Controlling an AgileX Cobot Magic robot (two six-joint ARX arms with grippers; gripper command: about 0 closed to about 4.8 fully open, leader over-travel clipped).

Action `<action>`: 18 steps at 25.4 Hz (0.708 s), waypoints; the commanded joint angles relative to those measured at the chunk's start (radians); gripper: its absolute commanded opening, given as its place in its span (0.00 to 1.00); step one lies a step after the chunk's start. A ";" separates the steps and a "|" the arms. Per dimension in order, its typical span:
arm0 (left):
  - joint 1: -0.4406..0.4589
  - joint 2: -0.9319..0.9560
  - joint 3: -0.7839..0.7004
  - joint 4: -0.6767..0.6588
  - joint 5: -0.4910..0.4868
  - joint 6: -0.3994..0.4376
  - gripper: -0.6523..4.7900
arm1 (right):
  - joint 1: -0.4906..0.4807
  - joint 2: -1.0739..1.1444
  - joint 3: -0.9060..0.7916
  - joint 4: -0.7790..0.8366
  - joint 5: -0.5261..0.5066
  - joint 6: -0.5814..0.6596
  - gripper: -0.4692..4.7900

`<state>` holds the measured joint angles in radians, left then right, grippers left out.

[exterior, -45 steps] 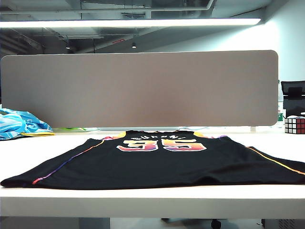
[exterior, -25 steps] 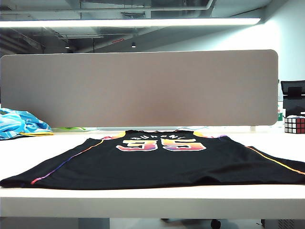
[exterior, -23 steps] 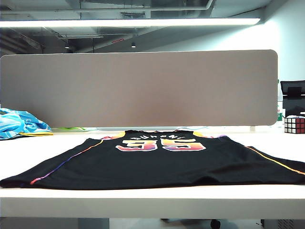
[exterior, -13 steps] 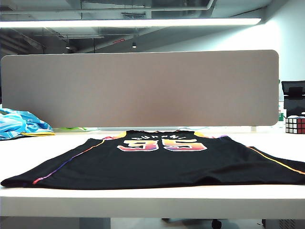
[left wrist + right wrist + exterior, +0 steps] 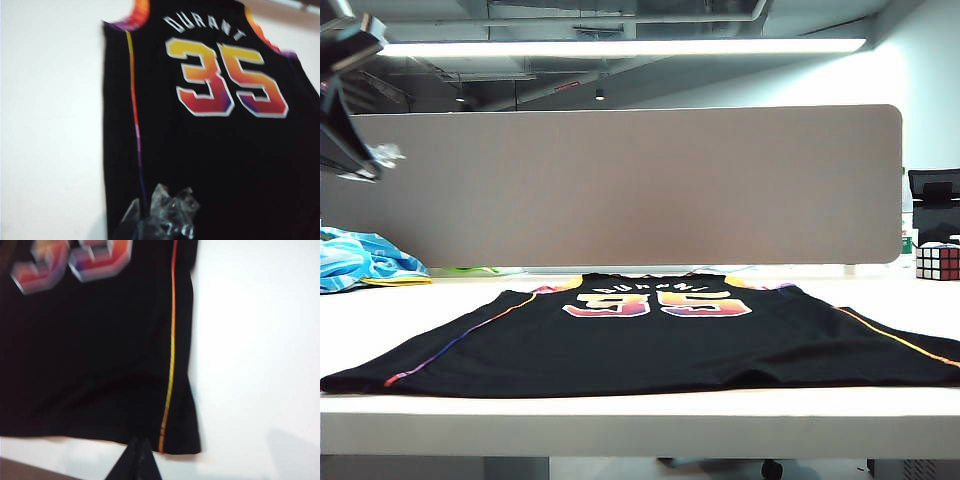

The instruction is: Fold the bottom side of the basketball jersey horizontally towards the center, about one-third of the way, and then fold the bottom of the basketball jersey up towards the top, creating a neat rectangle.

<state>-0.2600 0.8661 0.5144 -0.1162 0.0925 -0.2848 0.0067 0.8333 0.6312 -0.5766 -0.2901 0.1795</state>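
Note:
The basketball jersey (image 5: 660,335) lies flat on the white table (image 5: 640,420), black, with the number 35 and small white lettering facing up and its bottom hem along the near edge. The left wrist view looks down on the jersey (image 5: 210,130). My left gripper (image 5: 162,212), its fingertips wrapped in crinkled clear film, hangs shut above the jersey's striped side. In the exterior view the left gripper (image 5: 365,155) shows high at the upper left. My right gripper (image 5: 137,457) is shut and hovers over the jersey's (image 5: 100,365) hem corner by the orange-yellow stripe.
A light-blue patterned cloth (image 5: 365,262) lies at the table's back left. A Rubik's cube (image 5: 938,261) stands at the back right, below a black object (image 5: 934,205). A grey divider panel (image 5: 620,185) closes off the back.
The left arm has come into the exterior view at the upper left. The jersey has not moved.

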 commanded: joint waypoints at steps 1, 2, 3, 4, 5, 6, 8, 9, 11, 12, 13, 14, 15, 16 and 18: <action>0.003 0.046 0.009 -0.052 0.054 0.047 0.11 | -0.016 0.127 0.089 -0.106 -0.005 -0.092 0.09; 0.021 0.077 0.009 -0.088 0.092 0.046 0.11 | -0.019 0.195 0.126 -0.140 -0.005 -0.111 0.10; 0.042 0.101 0.009 -0.102 0.135 0.046 0.11 | -0.019 0.231 0.143 -0.156 -0.005 -0.123 0.14; 0.066 0.119 0.009 -0.112 0.179 0.046 0.11 | -0.019 0.260 0.156 -0.166 -0.005 -0.132 0.18; 0.127 0.169 0.009 -0.123 0.293 0.043 0.11 | -0.022 0.311 0.174 -0.175 -0.006 -0.140 0.24; 0.158 0.192 0.009 -0.127 0.342 0.041 0.11 | -0.024 0.338 0.180 -0.178 -0.022 -0.150 0.27; 0.236 0.240 0.010 -0.143 0.440 0.042 0.11 | -0.026 0.375 0.182 -0.178 -0.066 -0.154 0.27; 0.271 0.262 0.010 -0.148 0.480 0.042 0.11 | -0.026 0.388 0.182 -0.178 -0.087 -0.155 0.27; 0.338 0.306 0.010 -0.159 0.556 0.042 0.11 | -0.027 0.419 0.182 -0.176 -0.109 -0.158 0.27; 0.365 0.330 0.010 -0.159 0.586 0.042 0.11 | -0.030 0.431 0.182 -0.176 -0.109 -0.166 0.28; 0.381 0.347 0.010 -0.159 0.601 0.042 0.11 | -0.032 0.441 0.182 -0.177 -0.109 -0.176 0.31; 0.393 0.363 0.010 -0.159 0.605 0.044 0.13 | -0.035 0.451 0.182 -0.177 -0.110 -0.181 0.33; 0.402 0.381 0.010 -0.159 0.604 0.049 0.19 | -0.035 0.457 0.182 -0.177 -0.110 -0.181 0.33; 0.402 0.395 0.010 -0.159 0.602 0.050 0.27 | -0.035 0.462 0.182 -0.178 -0.114 -0.181 0.33; 0.394 0.417 0.010 -0.159 0.607 0.049 0.44 | -0.039 0.468 0.182 -0.177 -0.112 -0.182 0.33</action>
<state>0.1410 1.2789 0.5220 -0.2825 0.6849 -0.2428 -0.0296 1.3006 0.8078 -0.7547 -0.3943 0.0055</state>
